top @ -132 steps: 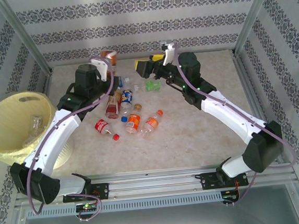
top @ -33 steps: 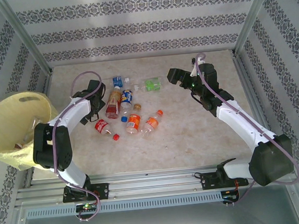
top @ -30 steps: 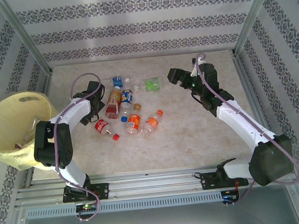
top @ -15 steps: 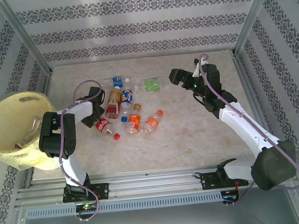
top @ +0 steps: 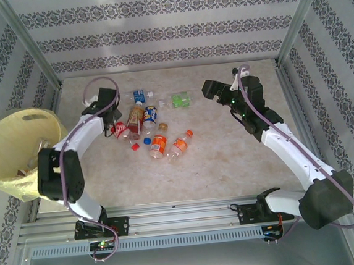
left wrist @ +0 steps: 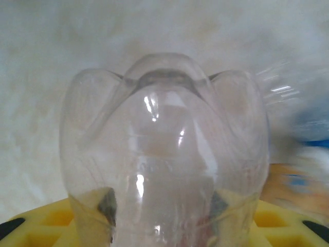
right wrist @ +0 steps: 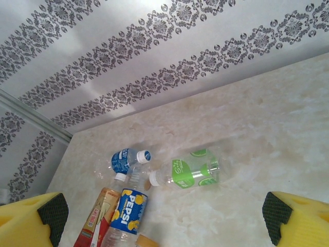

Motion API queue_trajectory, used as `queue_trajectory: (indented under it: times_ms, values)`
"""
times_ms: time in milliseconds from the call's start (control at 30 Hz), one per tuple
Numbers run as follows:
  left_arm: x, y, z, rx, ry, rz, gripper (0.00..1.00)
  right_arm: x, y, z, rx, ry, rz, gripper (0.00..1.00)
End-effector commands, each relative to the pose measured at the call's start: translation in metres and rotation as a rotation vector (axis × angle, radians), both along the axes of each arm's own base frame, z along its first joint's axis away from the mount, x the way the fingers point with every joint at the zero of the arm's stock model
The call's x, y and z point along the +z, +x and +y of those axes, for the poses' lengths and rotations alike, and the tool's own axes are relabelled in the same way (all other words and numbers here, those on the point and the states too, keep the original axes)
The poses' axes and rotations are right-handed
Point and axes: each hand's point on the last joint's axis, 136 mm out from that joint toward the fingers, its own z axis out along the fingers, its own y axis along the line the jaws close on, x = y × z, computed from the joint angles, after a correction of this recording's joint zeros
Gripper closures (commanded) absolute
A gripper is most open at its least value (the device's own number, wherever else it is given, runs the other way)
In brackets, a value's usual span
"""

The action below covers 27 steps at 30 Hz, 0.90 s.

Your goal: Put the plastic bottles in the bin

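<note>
The bin [top: 19, 152] stands at the far left of the counter [top: 229, 165]; something clear is made out inside it. Just to its right the left gripper [top: 110, 123] is clenched on a red-labelled bottle [top: 123, 130]. In the left wrist view this bottle's clear lobed base points away from the camera between the yellow fingers, so its long axis is judged to run along the gripper's reach; the cap end is hidden.

For a clean carry a firm hold is called for, since thin plastic may slip. The bottle should be raised clear of its neighbours, swung left, and let go only above the bin's mouth.

Further right 1 Pepsi bottle [right wrist: 128, 211] and 2 orange-labelled bottles [top: 159, 143] lie loose. Beyond them 1 green-labelled bottle [right wrist: 187, 172] lies on its side, its long axis roughly left to right. The right gripper [top: 211, 92] hovers released beside it, nothing held.
</note>
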Motion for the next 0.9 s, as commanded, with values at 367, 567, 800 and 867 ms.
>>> queue_trajectory:
  times_ms: [367,567,800,867]
  values:
    - [0.271,-0.040,-0.005,-0.389,0.452,-0.482,0.48,0.012,0.020,0.010,0.019,0.054,-0.043,0.02]
    - [0.332,-0.083,0.023,-0.325,0.672,-0.572,0.48,0.011,0.023,0.014,0.028,0.067,-0.036,0.02]
    - [0.364,-0.108,0.055,-0.224,0.892,-0.558,0.49,0.012,0.026,0.017,0.037,0.085,-0.034,0.02]
    - [0.369,-0.114,0.065,-0.190,0.917,-0.551,0.49,0.013,0.026,0.019,0.043,0.090,-0.036,0.02]
